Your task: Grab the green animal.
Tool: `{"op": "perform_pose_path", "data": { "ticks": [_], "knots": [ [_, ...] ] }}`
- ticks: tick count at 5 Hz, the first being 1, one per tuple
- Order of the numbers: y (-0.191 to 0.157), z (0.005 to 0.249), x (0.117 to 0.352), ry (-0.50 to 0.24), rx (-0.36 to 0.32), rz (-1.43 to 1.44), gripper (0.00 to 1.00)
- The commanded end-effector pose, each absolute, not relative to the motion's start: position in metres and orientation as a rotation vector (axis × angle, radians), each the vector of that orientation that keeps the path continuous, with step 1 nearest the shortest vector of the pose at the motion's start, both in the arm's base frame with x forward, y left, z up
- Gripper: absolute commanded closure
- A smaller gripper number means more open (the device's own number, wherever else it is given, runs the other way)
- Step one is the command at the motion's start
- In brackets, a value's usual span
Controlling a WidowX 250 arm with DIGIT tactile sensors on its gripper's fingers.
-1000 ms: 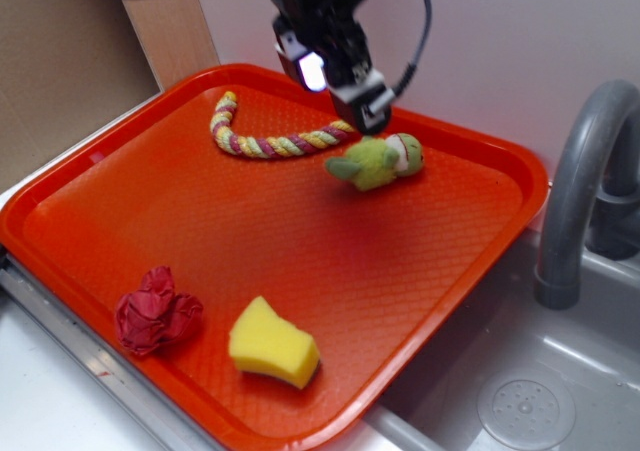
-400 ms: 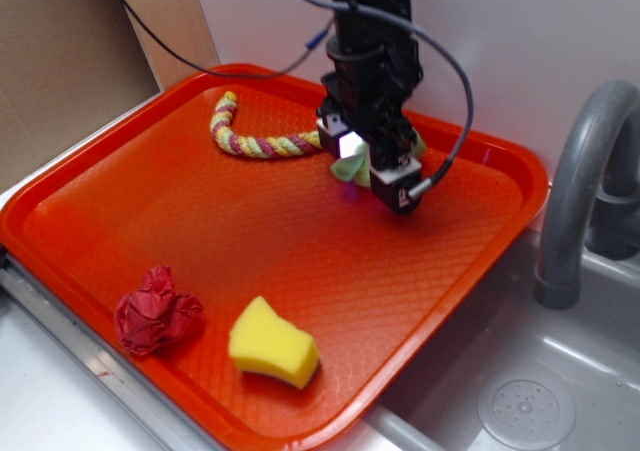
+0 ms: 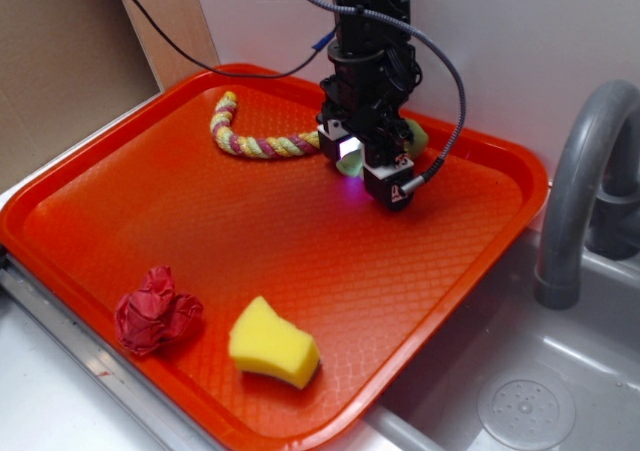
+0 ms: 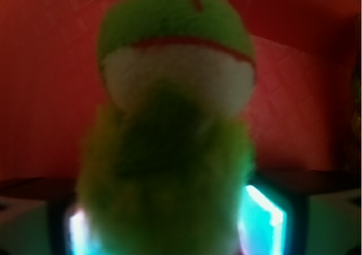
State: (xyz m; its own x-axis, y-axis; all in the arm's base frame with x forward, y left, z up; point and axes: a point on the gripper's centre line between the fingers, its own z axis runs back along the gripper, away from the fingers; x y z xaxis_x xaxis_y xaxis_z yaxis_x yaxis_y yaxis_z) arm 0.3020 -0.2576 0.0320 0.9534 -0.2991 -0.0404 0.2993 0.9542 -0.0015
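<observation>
Your gripper (image 3: pixel 372 167) is down over the green animal (image 3: pixel 413 134) at the far side of the tray (image 3: pixel 150 211), just right of the rope's near end. From the exterior view you see only slivers of the toy: a green edge poking out to the right behind the arm and a pale green patch lit under the gripper's left side. The rest is hidden by the black gripper body and its cable.

In the wrist view the animal (image 4: pixel 169 153) fills the frame, blurred by closeness. Its fuzzy body runs up the middle, with the whitish face patch and a thin red line above it, topped by the green head. The fingers (image 4: pixel 263 212) show as glowing teal pads low on each side of the body, so the toy lies between them. Whether they press on the fur or stand just clear of it, you cannot tell; the pads' inner edges are lost behind the blurred fuzz.

The rope (image 3: pixel 255 136) curves along the tray's far left part, its right end close to the gripper. The yellow sponge (image 3: pixel 272 344) sits near the tray's front edge, with a crumpled red wad (image 3: pixel 153 309) just to its left. Both are well apart from the gripper. A grey faucet (image 3: pixel 585 181) rises over the sink (image 3: pixel 525 401) to the right of the tray
</observation>
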Motion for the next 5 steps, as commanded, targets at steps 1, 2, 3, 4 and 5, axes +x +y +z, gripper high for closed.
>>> {"op": "perform_pose_path", "data": {
  "ticks": [1, 2, 3, 4, 5],
  "knots": [
    [-0.251, 0.078, 0.289, -0.038, -0.057, -0.178, 1.0],
    [-0.231, 0.127, 0.265, -0.1, -0.119, -0.094, 1.0],
    [-0.2, 0.173, 0.237, -0.161, -0.153, 0.005, 1.0],
    [-0.176, 0.194, 0.216, -0.212, -0.137, 0.078, 1.0],
    [-0.155, 0.218, 0.193, -0.226, -0.166, 0.101, 1.0]
  ]
}}
